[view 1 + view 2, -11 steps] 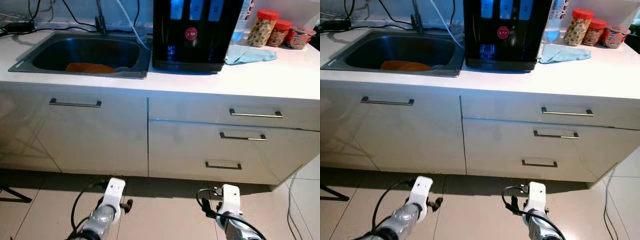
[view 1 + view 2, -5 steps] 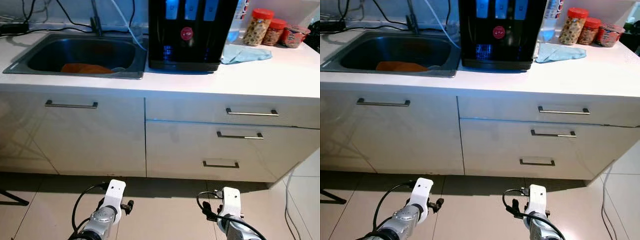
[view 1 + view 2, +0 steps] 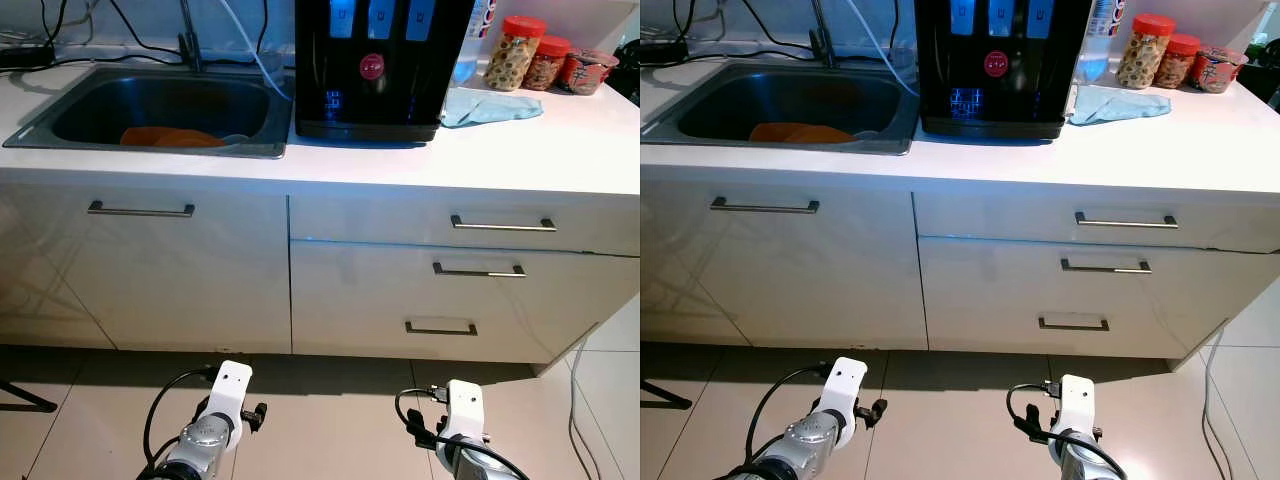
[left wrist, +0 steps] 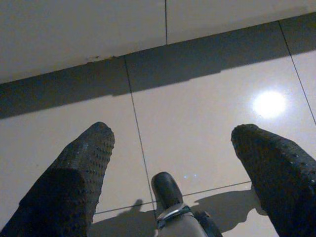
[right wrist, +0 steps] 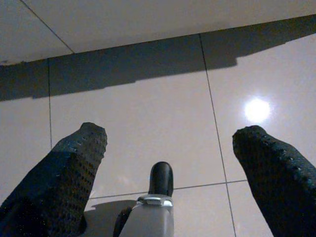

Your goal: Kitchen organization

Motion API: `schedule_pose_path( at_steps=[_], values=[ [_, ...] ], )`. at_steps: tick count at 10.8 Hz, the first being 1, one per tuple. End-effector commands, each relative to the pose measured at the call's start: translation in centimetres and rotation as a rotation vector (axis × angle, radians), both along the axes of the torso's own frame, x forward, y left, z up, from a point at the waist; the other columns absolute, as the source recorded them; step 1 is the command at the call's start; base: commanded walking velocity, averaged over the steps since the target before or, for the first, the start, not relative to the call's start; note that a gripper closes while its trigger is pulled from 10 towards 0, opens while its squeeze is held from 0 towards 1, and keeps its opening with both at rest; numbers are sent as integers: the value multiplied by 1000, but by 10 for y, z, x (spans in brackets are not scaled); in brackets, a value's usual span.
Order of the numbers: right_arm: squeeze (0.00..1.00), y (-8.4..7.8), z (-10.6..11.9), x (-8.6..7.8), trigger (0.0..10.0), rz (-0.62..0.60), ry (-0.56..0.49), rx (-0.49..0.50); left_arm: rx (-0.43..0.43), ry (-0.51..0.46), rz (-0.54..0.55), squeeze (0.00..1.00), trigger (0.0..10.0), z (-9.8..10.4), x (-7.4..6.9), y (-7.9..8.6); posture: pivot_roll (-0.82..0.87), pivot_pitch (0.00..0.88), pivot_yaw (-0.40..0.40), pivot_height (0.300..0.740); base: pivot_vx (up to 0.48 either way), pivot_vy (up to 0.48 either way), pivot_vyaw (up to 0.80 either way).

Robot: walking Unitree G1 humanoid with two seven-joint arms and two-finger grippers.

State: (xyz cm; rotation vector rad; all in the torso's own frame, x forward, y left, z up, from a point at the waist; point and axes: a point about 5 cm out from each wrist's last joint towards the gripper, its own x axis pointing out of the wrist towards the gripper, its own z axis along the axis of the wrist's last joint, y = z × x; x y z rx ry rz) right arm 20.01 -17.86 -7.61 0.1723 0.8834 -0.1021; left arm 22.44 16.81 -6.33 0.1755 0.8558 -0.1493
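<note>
**Both arms hanging low before the kitchen tabletop**

The robot is facing the white tabletop. The left gripper and right gripper are hanging over the tiled floor, fingers spread wide and holding nothing. Candidates for tidying are sitting well apart from them: a blue cloth beside the black dispenser, and red-lidded jars behind it. The cloth is probably soft and light, best pinched at a raised fold; the jars look rigid and smooth, likely safest gripped around the body.
</note>
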Motion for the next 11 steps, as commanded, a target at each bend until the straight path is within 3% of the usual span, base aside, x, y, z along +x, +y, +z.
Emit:
schedule_pose_path(
  at_steps=[1, 11],
  values=[
    [0, -3, 0, 0, 10000, -9, 8, -6, 3, 9, -3, 0, 10000, -1, -2, 1, -115, 0, -14, 740, 0, 0, 0],
    [0, -3, 0, 0, 10000, -9, 8, -6, 3, 9, -3, 0, 10000, -1, -2, 1, -115, 0, -14, 740, 0, 0, 0]
  ],
)
